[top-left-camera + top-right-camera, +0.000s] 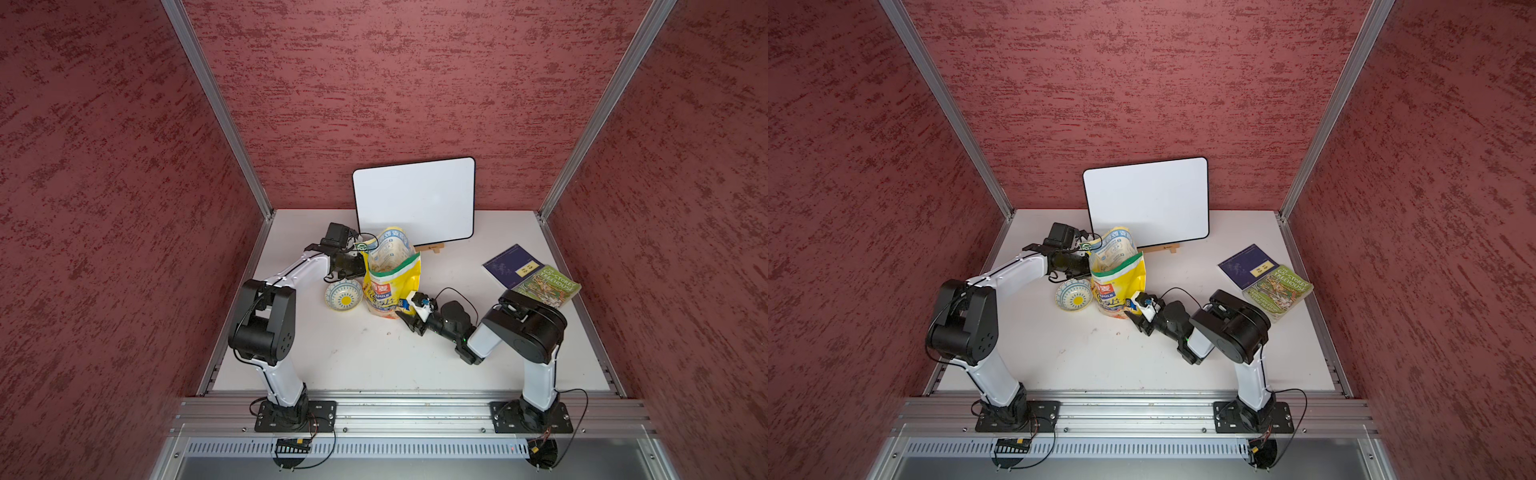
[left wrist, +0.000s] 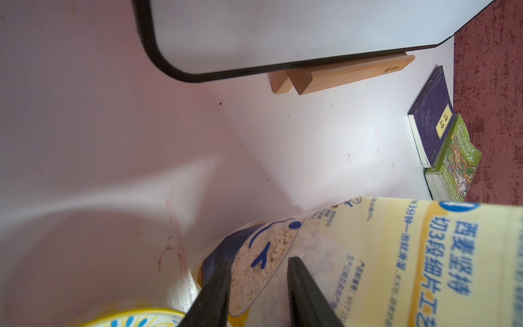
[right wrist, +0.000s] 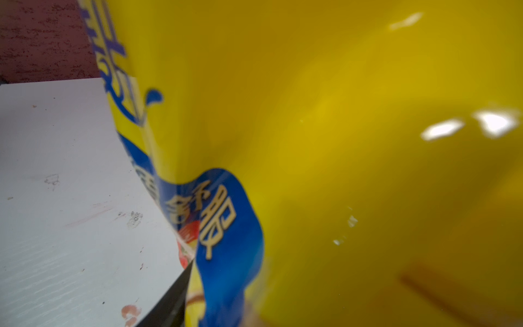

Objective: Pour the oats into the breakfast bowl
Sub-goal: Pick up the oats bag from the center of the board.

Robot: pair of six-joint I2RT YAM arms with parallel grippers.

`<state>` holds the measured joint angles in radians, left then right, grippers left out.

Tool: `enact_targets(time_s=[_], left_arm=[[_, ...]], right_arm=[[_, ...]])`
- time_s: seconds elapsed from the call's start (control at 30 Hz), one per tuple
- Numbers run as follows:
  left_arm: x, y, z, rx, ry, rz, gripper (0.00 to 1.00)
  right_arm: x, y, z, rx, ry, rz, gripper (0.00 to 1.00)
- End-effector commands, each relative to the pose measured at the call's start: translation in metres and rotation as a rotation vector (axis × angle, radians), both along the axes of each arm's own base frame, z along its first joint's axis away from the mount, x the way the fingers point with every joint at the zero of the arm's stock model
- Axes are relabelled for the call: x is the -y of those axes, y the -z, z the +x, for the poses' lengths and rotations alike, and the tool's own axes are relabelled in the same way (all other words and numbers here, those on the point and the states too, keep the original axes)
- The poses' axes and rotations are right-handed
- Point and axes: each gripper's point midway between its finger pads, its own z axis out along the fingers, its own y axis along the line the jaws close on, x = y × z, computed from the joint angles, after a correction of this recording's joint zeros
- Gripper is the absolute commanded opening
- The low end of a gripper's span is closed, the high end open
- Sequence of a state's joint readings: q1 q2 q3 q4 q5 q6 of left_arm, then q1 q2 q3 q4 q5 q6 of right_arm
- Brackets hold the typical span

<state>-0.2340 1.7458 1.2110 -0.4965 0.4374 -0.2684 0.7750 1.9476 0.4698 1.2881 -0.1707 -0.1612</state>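
right end effector point(image 1: 402, 311) at oats pouch point(image 1: 388, 286), grip unclear; left end effector point(image 2: 259, 262) clamps it beside bowl point(image 1: 334, 291)

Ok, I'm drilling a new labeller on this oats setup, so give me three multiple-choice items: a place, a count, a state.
1. Where does the small round white ceramic bowl with the blue patterned rim stand? A on a book; B on the white table, close beside the large yellow plastic oats pouch; C inside the pouch.
2. How many books lie on the table? A one; B two; C four.
3. What state is the bowl in? A empty; B full of oats; C upside down.
Key: B, it sits next to the pouch; B, one dark blue book and one green illustrated book; A, its yellow flower centre shows bare.
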Motion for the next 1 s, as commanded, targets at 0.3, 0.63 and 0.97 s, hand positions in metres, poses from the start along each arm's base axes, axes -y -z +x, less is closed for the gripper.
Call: enact_targets(time_s=[0.3, 0.63, 0.97], left_arm=[[-0.047, -0.071, -0.002, 0.176, -0.11, 0.023, 0.51], [-0.121, -0.091, -0.044, 0.264, -0.39, 0.021, 0.7], [-0.145, -0.053, -0.089, 0.227, -0.539, -0.024, 0.81]], right_arm=[[0.018, -0.024, -0.004, 0.028, 0.021, -0.106, 0.0], [0.045, -0.073, -0.009, 0.259, -0.006, -0.296, 0.0], [0.076, -0.115, -0.023, 0.31, -0.033, -0.445, 0.0]])
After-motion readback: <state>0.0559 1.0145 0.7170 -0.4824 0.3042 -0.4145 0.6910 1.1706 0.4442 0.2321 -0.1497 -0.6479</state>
